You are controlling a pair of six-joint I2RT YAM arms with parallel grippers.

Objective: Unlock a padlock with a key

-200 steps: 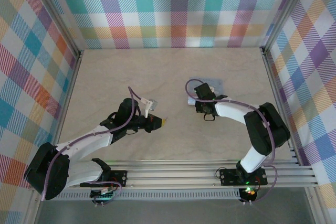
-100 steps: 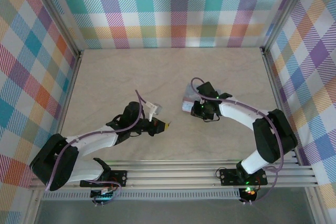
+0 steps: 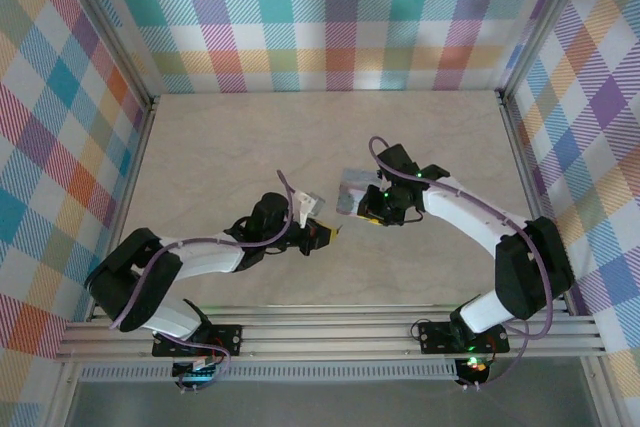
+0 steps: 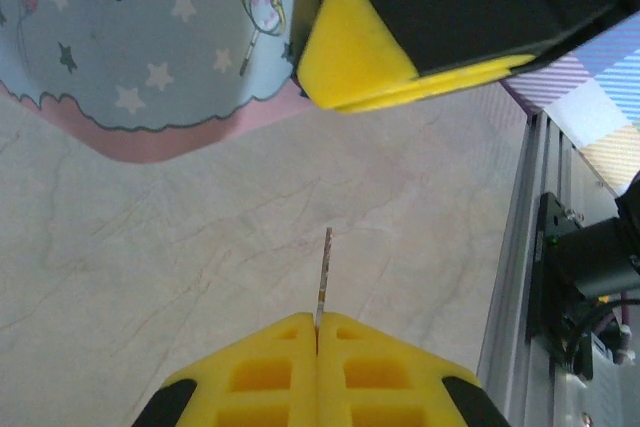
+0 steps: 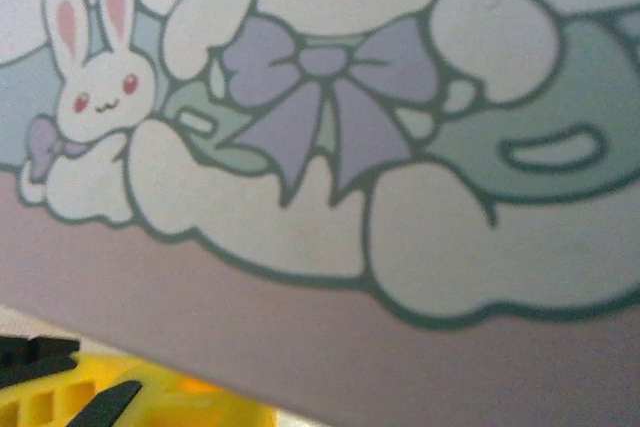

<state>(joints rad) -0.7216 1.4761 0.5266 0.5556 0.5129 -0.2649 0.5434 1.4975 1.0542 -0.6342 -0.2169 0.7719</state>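
Observation:
My left gripper (image 3: 333, 233) is shut on a thin metal key (image 4: 324, 265), whose blade sticks straight out from the closed yellow pads (image 4: 270, 367). Just beyond the key tip hangs a pale blue tin box (image 4: 150, 37) with stars and a pink edge, held tilted above the table. My right gripper (image 3: 364, 203) is shut on that tin (image 3: 351, 190), and one of its yellow fingers (image 4: 380, 47) lies against the tin's side. The right wrist view looks close onto the tin's cartoon bunny lid (image 5: 330, 147). The small dark padlock is hidden.
The pale marbled table (image 3: 230, 147) is walled by checked panels. An aluminium rail (image 4: 520, 277) and the right arm's base run along the near edge, close to the right of the key.
The right gripper has carried the tin leftward and nearer, off its spot on the table. The left gripper has travelled right with the key, and the two now nearly meet.

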